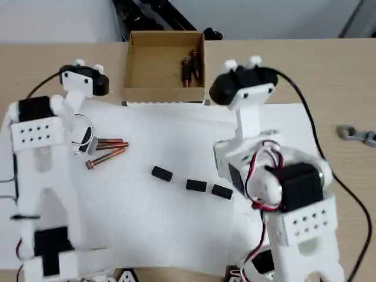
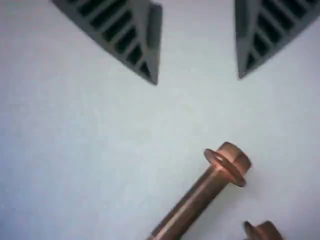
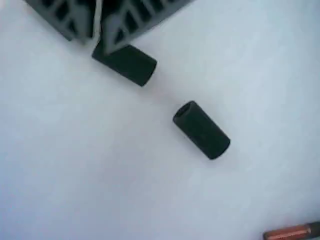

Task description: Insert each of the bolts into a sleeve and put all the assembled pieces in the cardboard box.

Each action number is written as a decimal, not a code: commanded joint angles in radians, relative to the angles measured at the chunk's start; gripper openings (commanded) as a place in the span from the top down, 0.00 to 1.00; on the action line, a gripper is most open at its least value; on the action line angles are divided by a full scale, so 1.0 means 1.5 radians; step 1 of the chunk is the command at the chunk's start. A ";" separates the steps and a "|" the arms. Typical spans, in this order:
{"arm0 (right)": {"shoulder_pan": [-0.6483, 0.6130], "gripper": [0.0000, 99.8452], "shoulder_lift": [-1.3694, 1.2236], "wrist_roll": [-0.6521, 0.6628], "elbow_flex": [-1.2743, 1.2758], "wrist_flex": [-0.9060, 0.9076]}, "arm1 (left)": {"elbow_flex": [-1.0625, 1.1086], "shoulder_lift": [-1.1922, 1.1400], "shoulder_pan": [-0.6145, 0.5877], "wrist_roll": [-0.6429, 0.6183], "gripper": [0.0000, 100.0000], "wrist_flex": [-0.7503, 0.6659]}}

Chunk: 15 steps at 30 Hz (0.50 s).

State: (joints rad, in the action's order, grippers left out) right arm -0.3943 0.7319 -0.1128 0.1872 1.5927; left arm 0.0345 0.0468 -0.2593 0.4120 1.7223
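Three copper bolts (image 1: 107, 150) lie on the white sheet at the left; one bolt (image 2: 202, 197) shows close up, with a second bolt's head (image 2: 262, 232) beside it. My left gripper (image 2: 197, 77) hovers open just beyond their heads, holding nothing. Three black sleeves (image 1: 195, 185) lie in a row mid-sheet. My right gripper (image 3: 97, 42) is shut, its tips over the end of one sleeve (image 3: 130, 64). Another sleeve (image 3: 201, 130) lies apart from it. The cardboard box (image 1: 136, 64) at the back holds assembled pieces (image 1: 191, 67).
The white sheet (image 1: 147, 229) covers the middle of the wooden table. A metal wrench (image 1: 355, 134) lies at the far right edge. Both arm bases (image 1: 302, 229) stand along the front, cables trailing behind them.
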 commanded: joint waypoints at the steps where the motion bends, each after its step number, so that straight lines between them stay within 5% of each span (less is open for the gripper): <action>1: -0.001 1.00 0.046 0.006 0.046 -0.034 | -0.046 -0.073 -0.001 0.007 0.90 0.020; 5: -0.001 1.00 0.073 0.007 0.076 -0.047 | -0.081 -0.149 0.003 0.012 0.90 0.020; 15: -0.001 1.00 0.077 0.006 0.080 -0.040 | -0.085 -0.180 0.012 0.176 0.89 0.020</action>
State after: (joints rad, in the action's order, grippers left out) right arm -0.3943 0.8347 -0.1128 0.3099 1.5420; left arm -0.0499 -0.2325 -0.2470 0.6007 1.7238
